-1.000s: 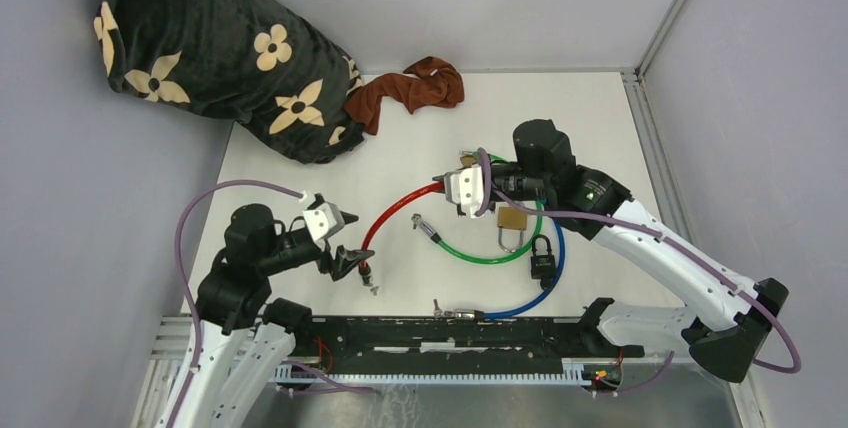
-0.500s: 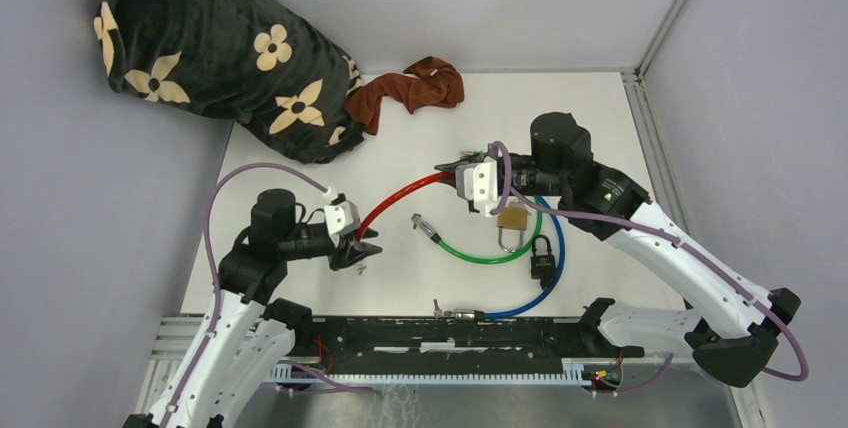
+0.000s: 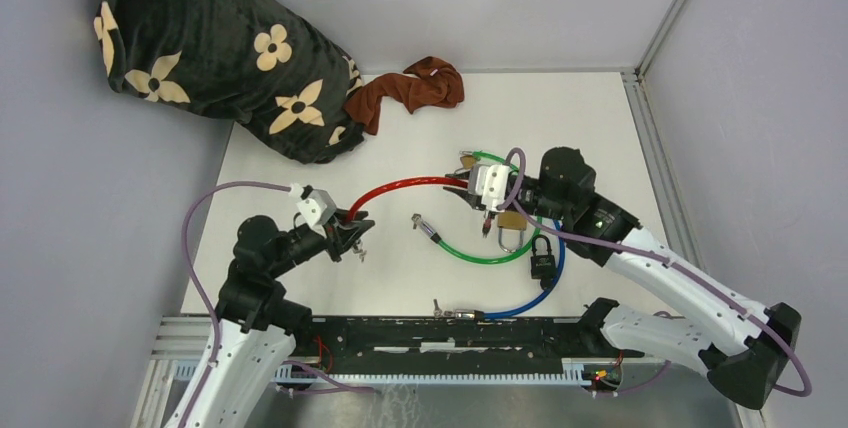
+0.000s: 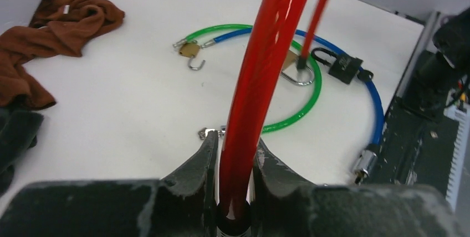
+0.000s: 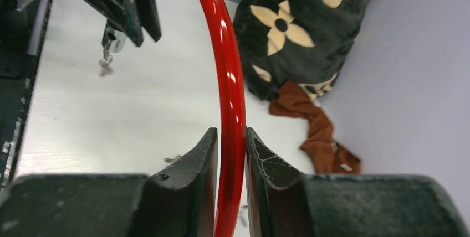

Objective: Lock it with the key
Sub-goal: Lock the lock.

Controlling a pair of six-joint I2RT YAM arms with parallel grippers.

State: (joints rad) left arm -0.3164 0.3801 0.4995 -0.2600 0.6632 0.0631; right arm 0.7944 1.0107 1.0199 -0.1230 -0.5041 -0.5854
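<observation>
Red cable arches between my two pincers, and my left pincer is clamped tight on it near one end, my right pincer loosely open around it farther along. Keys hang just under my left pincer. Brass padlock lies just beside my right pincer, and black padlock sits near it, toward my base.

Both arms reach inward, left pincer clamped tight and right pincer loosely open.
</observation>
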